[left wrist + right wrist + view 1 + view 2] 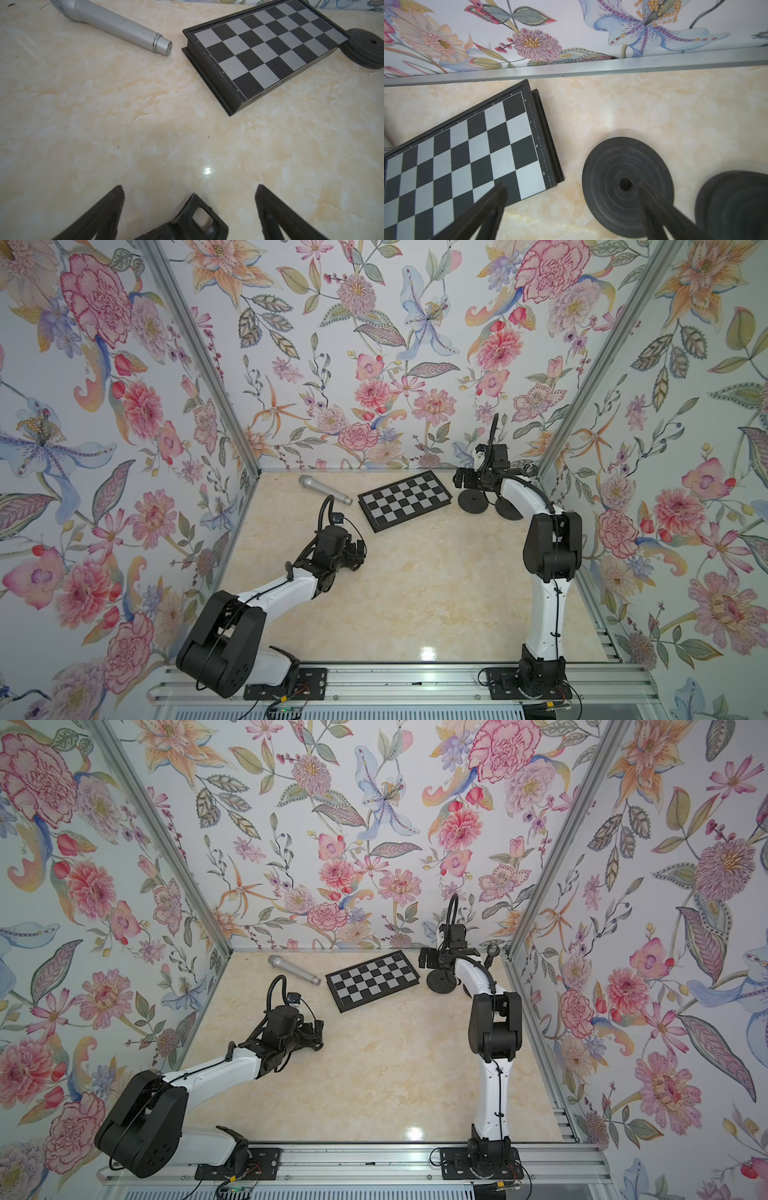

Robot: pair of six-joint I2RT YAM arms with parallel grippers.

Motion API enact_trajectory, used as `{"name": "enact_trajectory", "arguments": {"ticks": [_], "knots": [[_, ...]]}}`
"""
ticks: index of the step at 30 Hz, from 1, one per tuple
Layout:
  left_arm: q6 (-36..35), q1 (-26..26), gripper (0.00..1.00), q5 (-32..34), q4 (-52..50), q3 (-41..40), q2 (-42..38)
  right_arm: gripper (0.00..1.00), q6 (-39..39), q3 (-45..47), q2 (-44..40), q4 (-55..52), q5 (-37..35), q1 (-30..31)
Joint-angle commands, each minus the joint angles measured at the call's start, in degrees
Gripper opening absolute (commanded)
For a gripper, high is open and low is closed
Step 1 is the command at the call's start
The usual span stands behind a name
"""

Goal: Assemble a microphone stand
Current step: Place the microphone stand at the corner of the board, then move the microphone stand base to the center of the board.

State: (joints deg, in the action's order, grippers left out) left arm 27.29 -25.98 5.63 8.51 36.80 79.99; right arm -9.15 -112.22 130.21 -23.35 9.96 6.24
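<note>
A silver microphone (324, 488) (116, 24) lies on the marble table at the back left. The black round stand base (473, 502) (618, 166), ribbed with a centre hole, sits at the back right. A second dark round shape (733, 205) lies beside it. My right gripper (463, 481) (572, 190) hovers open over the gap between the base and the chessboard, one finger crossing the base in the right wrist view. My left gripper (360, 551) (190, 187) is open low over mid-table. A small black plastic part (182, 220) with a rectangular opening lies between its fingers, which stand well apart from it.
A folded black and grey chessboard (405, 499) (264, 56) lies between the microphone and the base. The floral back wall with its aluminium rail (591, 69) runs close behind the base. A thin black ring-topped piece (492, 952) stands in the back right corner.
</note>
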Motion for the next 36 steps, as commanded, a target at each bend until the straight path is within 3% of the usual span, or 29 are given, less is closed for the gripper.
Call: {"name": "enact_trajectory", "arguments": {"ticks": [1,5,12,33,36], "knots": [[1.11,0.26,0.99,3.06,-2.75,1.19,-0.69,1.0,-0.52,-5.6,4.82,-5.79,0.78,-1.14],[0.74,0.32,0.99,4.05,-1.21,0.29,-1.09,1.0,2.01,-11.15,9.8,-9.55,-1.04,-1.41],[1.41,0.31,0.99,3.79,-0.03,0.28,-0.43,1.0,1.77,-10.97,11.97,-10.03,2.48,-1.02],[2.11,0.27,0.99,5.22,0.64,0.59,0.76,1.0,2.26,4.67,5.89,-10.61,-0.74,0.19],[2.41,0.25,0.99,5.61,0.64,1.2,1.36,1.0,2.46,5.27,5.75,-10.95,2.94,-0.09]]}}
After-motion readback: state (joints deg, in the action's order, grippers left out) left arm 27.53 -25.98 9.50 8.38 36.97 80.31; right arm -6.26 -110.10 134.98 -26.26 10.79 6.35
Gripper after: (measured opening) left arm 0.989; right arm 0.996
